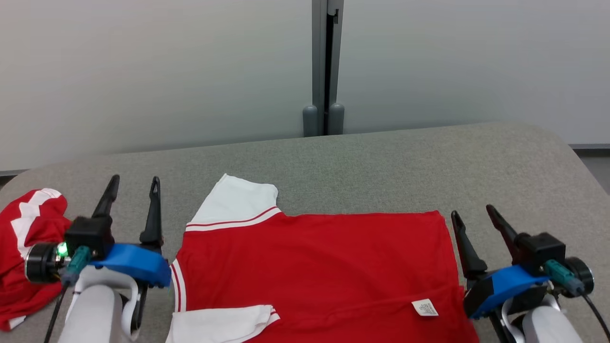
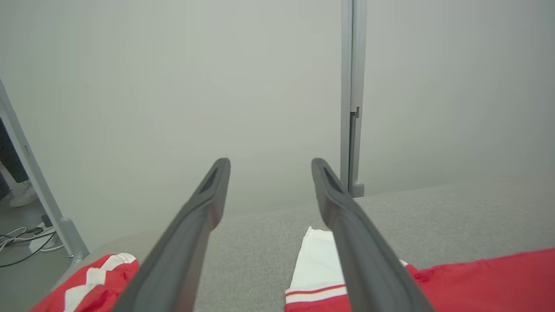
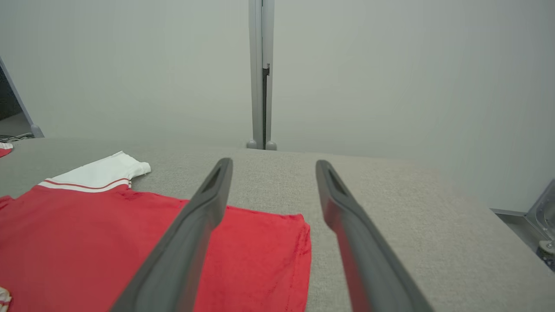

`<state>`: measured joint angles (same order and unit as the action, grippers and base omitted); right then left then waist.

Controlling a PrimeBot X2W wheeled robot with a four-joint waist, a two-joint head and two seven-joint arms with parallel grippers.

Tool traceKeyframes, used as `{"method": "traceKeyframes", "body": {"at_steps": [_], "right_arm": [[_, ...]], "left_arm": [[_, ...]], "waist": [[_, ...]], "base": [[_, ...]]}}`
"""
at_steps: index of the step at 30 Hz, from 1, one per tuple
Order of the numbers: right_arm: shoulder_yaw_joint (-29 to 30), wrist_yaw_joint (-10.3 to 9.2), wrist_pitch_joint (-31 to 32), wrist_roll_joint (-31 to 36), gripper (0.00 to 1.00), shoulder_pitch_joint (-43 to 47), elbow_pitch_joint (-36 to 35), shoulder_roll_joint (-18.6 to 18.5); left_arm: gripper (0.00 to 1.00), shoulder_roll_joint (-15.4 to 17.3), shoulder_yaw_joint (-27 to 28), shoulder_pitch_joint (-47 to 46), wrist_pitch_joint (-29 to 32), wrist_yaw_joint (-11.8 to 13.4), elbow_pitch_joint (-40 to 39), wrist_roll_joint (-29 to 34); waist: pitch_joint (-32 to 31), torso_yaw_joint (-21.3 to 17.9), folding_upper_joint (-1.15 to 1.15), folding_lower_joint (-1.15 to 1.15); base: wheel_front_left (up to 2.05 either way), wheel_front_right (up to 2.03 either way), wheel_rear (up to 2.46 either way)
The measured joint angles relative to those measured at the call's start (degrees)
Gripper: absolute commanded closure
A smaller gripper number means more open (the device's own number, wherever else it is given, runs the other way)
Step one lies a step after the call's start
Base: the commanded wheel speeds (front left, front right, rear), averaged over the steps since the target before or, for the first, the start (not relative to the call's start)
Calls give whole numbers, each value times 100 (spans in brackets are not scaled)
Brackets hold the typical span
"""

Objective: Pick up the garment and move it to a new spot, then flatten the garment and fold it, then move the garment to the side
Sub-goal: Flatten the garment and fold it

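a: where does the red t-shirt (image 1: 314,267) lie?
b: partly folded on the grey table (image 1: 381,162), between the two grippers, its white sleeves (image 1: 236,202) towards the left gripper (image 1: 135,179)
a: and the jaws?
b: both wide apart, holding nothing; the right gripper (image 1: 472,210) sits just beside the hem, and a crumpled red garment (image 1: 24,267) lies beyond the left one

The left gripper (image 1: 135,178) and right gripper (image 1: 472,210) look alike: each has two long, dark grey fingers (image 2: 190,229) that narrow to rounded tips, with a slim slot near each end. Each pair sits on a bright blue mount (image 1: 136,267) beside a black block (image 1: 88,236). A teal plug (image 1: 78,259) with a thin black cable (image 1: 54,314) leaves each block, next to a black drum (image 1: 40,262) with a silver rim. A green light (image 1: 62,248) glows on the left one. The forearms (image 1: 95,314) are pale grey and smooth.
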<state>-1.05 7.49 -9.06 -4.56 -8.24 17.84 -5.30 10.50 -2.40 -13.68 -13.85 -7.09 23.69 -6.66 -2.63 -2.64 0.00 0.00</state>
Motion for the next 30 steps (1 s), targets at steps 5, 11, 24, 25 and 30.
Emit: {"method": "traceKeyframes", "body": {"at_steps": [5,11,24,25,30], "right_arm": [[-73,-1,303,-30,0,-625,297,-243],[-320,0,628,-168,0,-1324,686,-470],[-818,0,873,-560,0,-2384,1115,-487],[-851,0,862,-576,0,-2442,1140,-483],[-1038,0,784,-677,0,-2750,1255,-442]], "left_arm": [[0,218,-298,-873,231,-11,464,-254],[0,527,-922,-1794,525,-15,934,-759],[0,1140,-2423,-3378,1171,-35,2159,-1903],[0,1166,-2539,-3456,1223,-35,2236,-1986],[0,1347,-3023,-3814,1512,-35,2632,-2326]], "waist": [[253,-162,0,0],[755,-388,1,1],[1898,-677,2,1],[1973,-697,1,1],[2342,-828,2,1]], "base": [[0,0,0],[0,0,0],[0,0,0],[0,0,0],[0,0,0]]}}
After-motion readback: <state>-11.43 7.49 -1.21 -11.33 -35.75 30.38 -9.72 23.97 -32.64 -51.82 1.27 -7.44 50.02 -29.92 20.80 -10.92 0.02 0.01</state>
